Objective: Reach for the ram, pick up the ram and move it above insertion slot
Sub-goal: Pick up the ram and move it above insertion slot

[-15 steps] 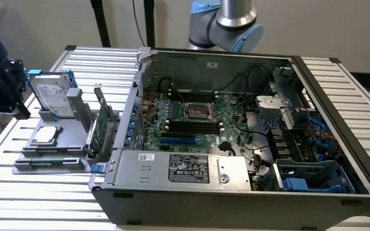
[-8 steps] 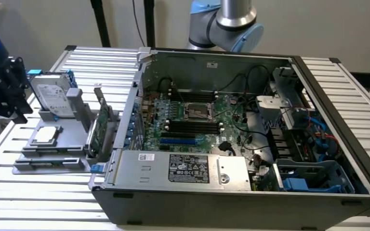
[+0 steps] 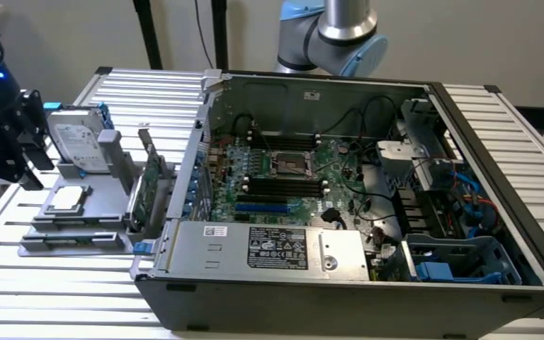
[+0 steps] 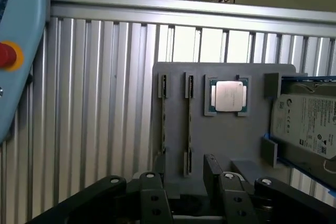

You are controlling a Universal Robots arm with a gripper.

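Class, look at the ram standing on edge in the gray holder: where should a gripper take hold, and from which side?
Grip the ram across its two flat faces near mid-length, coming straight down from above. It stands on edge in a slot of the gray holder, so just its thin top edge is exposed; the open gripper probably fits astride it.

Holder (image 4: 231,135) lies unobstructed before the end effector (image 4: 184,169); hard drive (image 4: 307,124) stands alongside.
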